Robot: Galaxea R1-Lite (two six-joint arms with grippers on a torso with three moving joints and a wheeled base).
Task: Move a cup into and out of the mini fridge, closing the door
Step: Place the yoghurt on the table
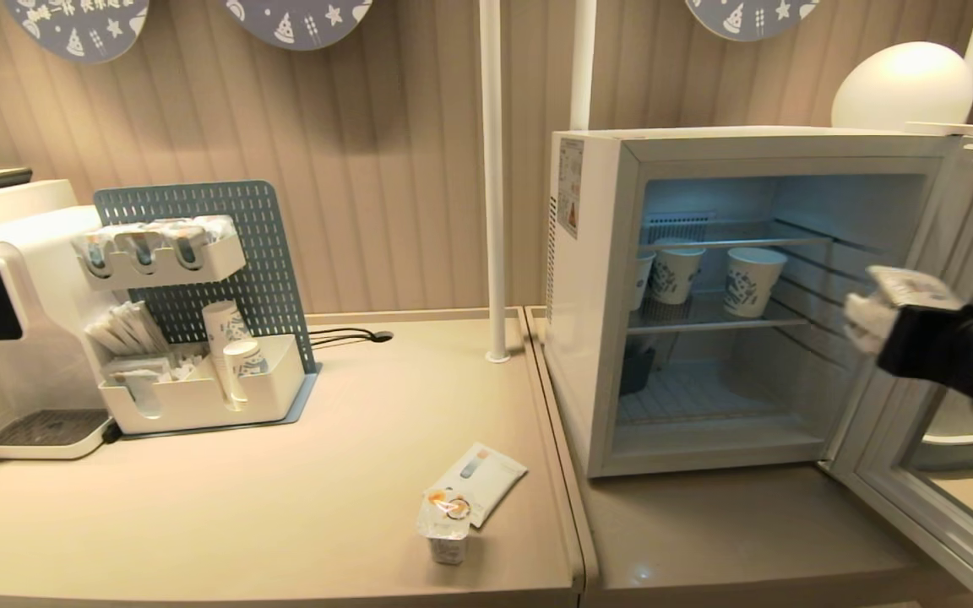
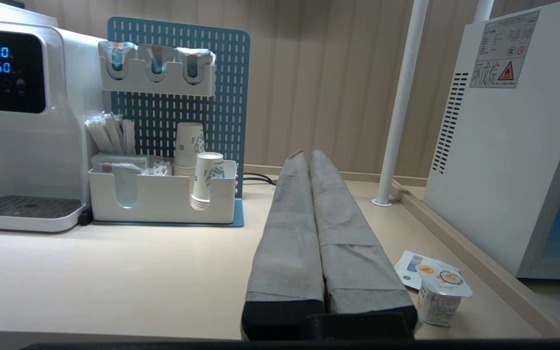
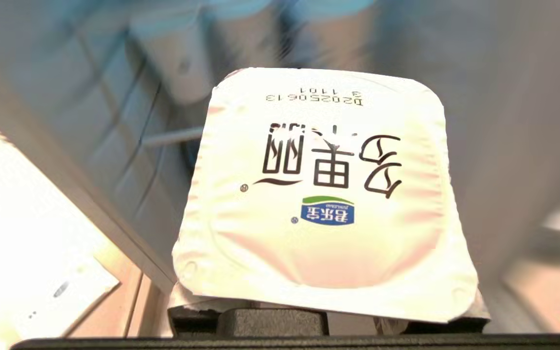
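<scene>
Right gripper (image 1: 862, 317) carrying a foil-lidded cup (image 1: 905, 287) at the open mini fridge (image 1: 592, 279).

The boxy white mini fridge stands on the right counter (image 1: 748, 540), its glass-windowed door (image 1: 934, 473) swung wide to the right; wire shelves inside hold printed paper cups (image 1: 752, 279). The right gripper, black-bodied with pale wrapped fingers, hovers before the fridge's right edge, jaws partly closed on the small square cup with its crinkled white foil lid. The left gripper (image 2: 304, 155), two cloth-wrapped tapering fingers pressed together and empty, rests low over the smooth beige left counter (image 1: 241, 507). A second foil-topped cup (image 1: 447, 528) stands near a flat sachet (image 1: 486, 477). Far left, a perforated blue panel (image 1: 263, 245) backs a white organiser.
</scene>
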